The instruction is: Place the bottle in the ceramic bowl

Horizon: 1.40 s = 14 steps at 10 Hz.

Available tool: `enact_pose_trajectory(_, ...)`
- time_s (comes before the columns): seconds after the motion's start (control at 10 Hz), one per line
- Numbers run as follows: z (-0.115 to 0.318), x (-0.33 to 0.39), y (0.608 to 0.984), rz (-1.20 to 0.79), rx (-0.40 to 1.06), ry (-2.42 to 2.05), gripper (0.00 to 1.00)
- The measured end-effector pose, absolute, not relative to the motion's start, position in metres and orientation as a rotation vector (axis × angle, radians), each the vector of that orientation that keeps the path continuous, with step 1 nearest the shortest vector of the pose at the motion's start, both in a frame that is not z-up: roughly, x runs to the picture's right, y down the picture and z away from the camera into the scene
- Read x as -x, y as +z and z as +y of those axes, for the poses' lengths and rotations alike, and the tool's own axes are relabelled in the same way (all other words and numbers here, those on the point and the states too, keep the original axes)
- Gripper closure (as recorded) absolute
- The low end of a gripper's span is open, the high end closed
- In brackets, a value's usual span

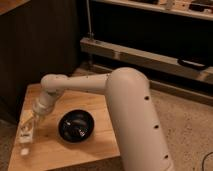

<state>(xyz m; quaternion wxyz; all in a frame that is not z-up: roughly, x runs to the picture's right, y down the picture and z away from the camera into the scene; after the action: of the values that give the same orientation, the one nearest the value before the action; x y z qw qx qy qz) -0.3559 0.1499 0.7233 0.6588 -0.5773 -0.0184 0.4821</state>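
Note:
A small clear bottle [25, 137] with a white label hangs tilted over the left edge of the wooden table [92, 145], cap end low and toward me. My gripper [31, 121] is shut on its upper end, at the end of the pale arm that reaches in from the right. The ceramic bowl [76, 126], round, glossy and black, sits on the table just right of the gripper, about a hand's width from the bottle. Nothing lies in the bowl.
The arm's thick white body [137, 120] fills the right side and hides the table's right part. Behind stand a dark cabinet [35, 40] and a low metal rail [150, 56]. Speckled floor [192, 125] lies to the right.

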Motion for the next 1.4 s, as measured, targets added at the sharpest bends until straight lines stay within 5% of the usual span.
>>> enact_pose_trajectory(0.7, 0.093, 0.289, 0.725, -0.2, 1.298, 1.181, 1.0)
enact_pose_trajectory(1.4, 0.06, 0.201, 0.68, -0.148, 1.221, 1.243, 1.0)
